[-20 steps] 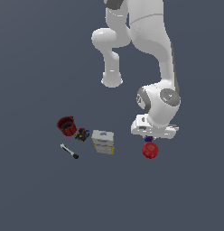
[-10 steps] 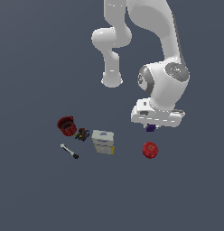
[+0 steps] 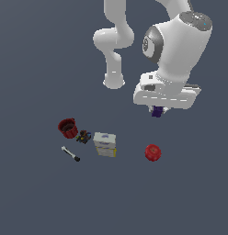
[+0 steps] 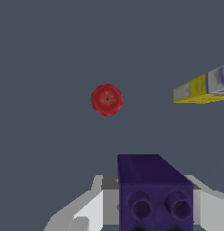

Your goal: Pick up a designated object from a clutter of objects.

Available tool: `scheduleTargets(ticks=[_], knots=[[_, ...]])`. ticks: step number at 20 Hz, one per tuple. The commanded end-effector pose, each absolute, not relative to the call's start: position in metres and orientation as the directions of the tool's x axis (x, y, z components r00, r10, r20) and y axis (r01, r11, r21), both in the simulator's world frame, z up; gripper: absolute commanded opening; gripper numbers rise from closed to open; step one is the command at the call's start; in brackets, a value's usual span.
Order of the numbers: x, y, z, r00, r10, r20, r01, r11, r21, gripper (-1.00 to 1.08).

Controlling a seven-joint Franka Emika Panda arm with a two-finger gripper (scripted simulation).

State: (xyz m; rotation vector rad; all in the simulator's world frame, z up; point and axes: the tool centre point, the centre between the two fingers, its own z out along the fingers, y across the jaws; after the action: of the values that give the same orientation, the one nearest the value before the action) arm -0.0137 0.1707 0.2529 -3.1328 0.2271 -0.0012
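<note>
My gripper (image 3: 157, 111) is shut on the dark purple block (image 3: 157, 111) and holds it well above the floor. In the wrist view the block (image 4: 153, 189) fills the space between my white fingers (image 4: 93, 203), its two round sockets facing the camera. The red ball (image 3: 153, 152) lies on the floor below, also seen in the wrist view (image 4: 107, 99). The other items lie towards the exterior view's left: a white-and-yellow box (image 3: 105, 144), a dark multicoloured bit (image 3: 82, 136), a red cup (image 3: 68, 128) and a black-and-white marker (image 3: 70, 153).
The arm's white base (image 3: 113, 81) stands at the back of the grey floor. A corner of the white-and-yellow box (image 4: 203, 85) shows in the wrist view.
My gripper has risen steadily from just above the red ball, carrying the purple block up off the floor. The ball and the other items have stayed in place.
</note>
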Motion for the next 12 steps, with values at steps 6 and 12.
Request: scheduleTargets(ticks=[6, 12], knots=[[-0.02, 0.164, 0.316, 0.99, -0.144, 0.0, -0.144, -0.99, -0.001, -1.0], [-0.021, 0.161, 0.342, 0.989, -0.145, 0.0, -0.145, -0.989, 0.0, -1.0]])
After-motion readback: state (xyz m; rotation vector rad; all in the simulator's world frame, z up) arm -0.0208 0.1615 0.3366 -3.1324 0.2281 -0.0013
